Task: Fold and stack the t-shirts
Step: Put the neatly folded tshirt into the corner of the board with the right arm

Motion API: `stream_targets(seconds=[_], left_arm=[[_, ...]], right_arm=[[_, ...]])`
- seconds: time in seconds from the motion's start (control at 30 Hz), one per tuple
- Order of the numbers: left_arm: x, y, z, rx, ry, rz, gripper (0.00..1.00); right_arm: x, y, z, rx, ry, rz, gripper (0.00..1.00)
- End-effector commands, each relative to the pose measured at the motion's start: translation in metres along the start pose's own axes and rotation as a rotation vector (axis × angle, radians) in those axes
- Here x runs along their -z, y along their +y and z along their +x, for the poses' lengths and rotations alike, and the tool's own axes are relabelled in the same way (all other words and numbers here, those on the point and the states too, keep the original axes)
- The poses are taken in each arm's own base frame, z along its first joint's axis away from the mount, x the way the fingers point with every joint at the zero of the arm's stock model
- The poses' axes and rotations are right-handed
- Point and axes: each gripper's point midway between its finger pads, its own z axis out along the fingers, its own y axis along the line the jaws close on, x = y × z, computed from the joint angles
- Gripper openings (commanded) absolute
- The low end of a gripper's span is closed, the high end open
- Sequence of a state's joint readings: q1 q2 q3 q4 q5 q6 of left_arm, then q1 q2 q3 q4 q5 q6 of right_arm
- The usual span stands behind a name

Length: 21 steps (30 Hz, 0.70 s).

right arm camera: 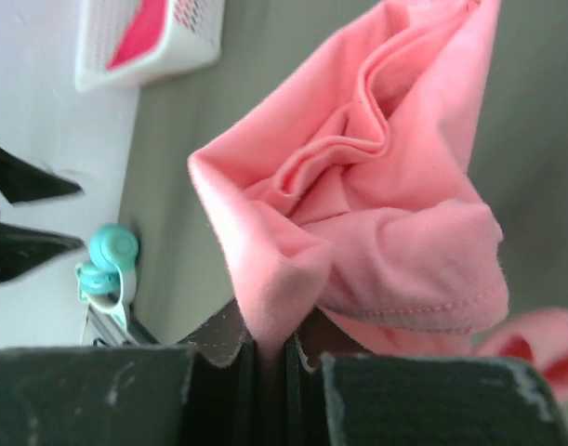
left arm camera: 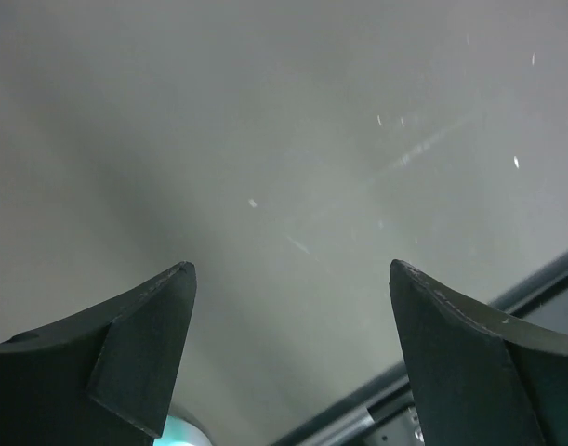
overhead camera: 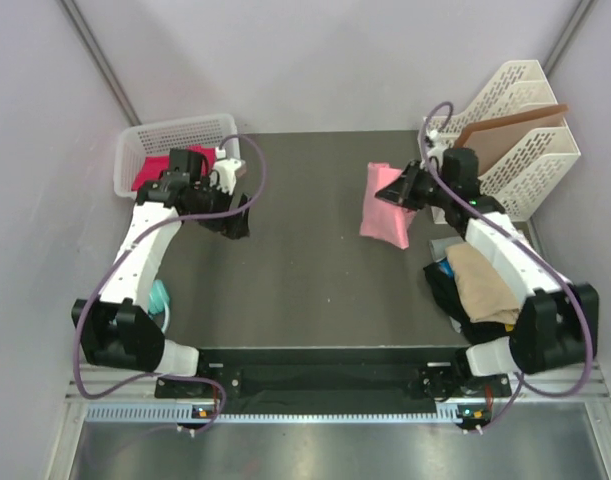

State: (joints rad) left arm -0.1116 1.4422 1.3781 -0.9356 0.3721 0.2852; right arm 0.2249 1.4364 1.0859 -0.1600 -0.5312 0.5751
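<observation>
Salmon pink t-shirt (overhead camera: 388, 205) is held up right of centre over the counter (overhead camera: 305, 290), toward the far edge, bunched into a narrow folded strip running away from the right end effector (overhead camera: 403, 190). The strip's right side is at the end effector; the rest spreads to its left and toward the near edge. From the overhead view I cannot tell whether the cloth's lower end rests on the counter or hangs just above it. In the right wrist view the right end effector (right arm camera: 274, 358) is clenched, the jaws pressed together on a pinched ridge of the salmon pink t-shirt (right arm camera: 358, 214), with loose folds and a stitched hem billowing beyond the pinch. Left end effector (overhead camera: 235, 222) is over the counter's left side, well apart from the salmon shirt. In its wrist view the left end effector (left arm camera: 293, 279) is released, jaws spread wide, only bare counter between them, touching nothing. Magenta-pink t-shirt (overhead camera: 157, 170) lies in the white basket (overhead camera: 180, 128) at the far-left corner. Tan t-shirt (overhead camera: 482, 285) tops a pile with black cloth (overhead camera: 447, 297) at the right edge, partly under the right arm.
</observation>
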Motion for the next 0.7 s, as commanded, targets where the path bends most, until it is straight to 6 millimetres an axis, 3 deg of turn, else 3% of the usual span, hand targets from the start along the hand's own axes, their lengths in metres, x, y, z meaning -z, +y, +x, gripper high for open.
stream_targets(seconds=[0.0, 0.2, 0.23, 0.37, 0.67], left_arm=[[-0.007, 0.001, 0.039, 0.016, 0.074, -0.012, 0.89], [-0.007, 0.004, 0.049, 0.049, 0.078, -0.01, 0.87], [-0.006, 0.005, 0.048, 0.05, 0.075, -0.018, 0.87], [-0.005, 0.005, 0.05, 0.053, 0.073, -0.022, 0.87], [0.001, 0.012, 0.051, 0.021, 0.075, -0.062, 0.87]], right_arm=[[0.061, 0.01, -0.013, 0.016, -0.11, 0.062, 0.0], [0.138, -0.004, -0.026, 0.0, -0.254, 0.194, 0.0], [0.154, -0.025, -0.029, -0.049, -0.281, 0.263, 0.0], [0.182, -0.059, -0.027, -0.103, -0.343, 0.407, 0.0], [0.219, -0.112, -0.02, -0.29, -0.454, 0.645, 0.0]])
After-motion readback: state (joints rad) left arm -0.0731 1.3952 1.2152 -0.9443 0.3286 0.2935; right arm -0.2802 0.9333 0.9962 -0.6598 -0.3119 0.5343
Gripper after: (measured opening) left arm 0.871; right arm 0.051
